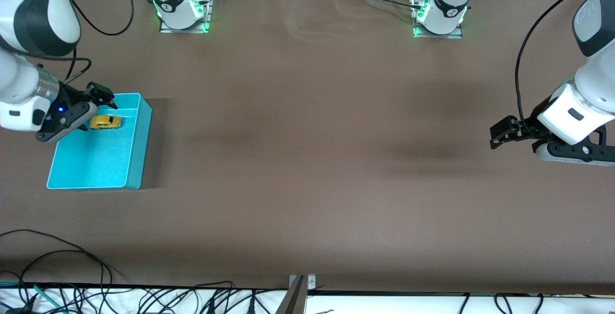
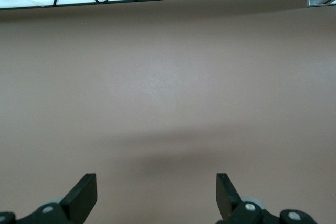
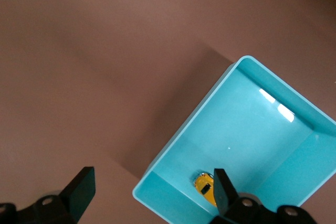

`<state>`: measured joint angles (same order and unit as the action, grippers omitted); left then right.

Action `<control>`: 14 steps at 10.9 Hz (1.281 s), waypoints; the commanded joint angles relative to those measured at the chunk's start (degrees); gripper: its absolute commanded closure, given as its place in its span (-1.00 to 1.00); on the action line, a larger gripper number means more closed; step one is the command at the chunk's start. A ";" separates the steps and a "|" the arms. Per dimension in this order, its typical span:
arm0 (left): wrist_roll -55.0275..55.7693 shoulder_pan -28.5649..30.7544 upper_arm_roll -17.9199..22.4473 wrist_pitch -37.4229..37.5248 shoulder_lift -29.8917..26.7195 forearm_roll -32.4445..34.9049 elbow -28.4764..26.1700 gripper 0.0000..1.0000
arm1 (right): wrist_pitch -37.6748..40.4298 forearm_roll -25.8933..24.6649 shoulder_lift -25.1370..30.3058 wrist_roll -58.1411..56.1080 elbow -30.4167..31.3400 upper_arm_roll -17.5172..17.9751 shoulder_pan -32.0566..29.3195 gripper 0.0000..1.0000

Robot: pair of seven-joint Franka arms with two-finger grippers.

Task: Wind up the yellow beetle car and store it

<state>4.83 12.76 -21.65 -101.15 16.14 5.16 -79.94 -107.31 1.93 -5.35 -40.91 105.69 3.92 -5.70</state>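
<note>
Right gripper (image 1: 93, 107), front view: over the bin's (image 1: 139, 160) edge nearest the bases, fingers spread, holding nothing. Car (image 1: 105, 121) lies inside the bin, so storing looks done. Left gripper (image 1: 504, 133) waits over bare table at its own end.
Left wrist view: fingers wide, only table.
Right wrist view: fingers (image 3: 79, 190) wide above the bin (image 3: 173, 142); car (image 3: 205, 186) by the wall.

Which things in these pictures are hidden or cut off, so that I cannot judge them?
- Yellow beetle car, right wrist view: partly covered by a finger of the right gripper; its wind-up part is too small to see in any view.
- Turquoise bin, front view: one corner is hidden under the right gripper.
- Left gripper, waiting over bare table with open jaws: cut off by the left wrist view's edge.
</note>
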 commanded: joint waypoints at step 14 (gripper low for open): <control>-1.31 0.07 0.20 0.78 -0.58 -1.65 0.40 -1.00 | 3.42 -1.67 8.87 38.20 -1.01 -1.02 13.09 -1.00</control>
<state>4.83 12.77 -21.64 -101.15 16.14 5.16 -79.92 -105.68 1.21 1.66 -1.91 105.33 3.72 7.18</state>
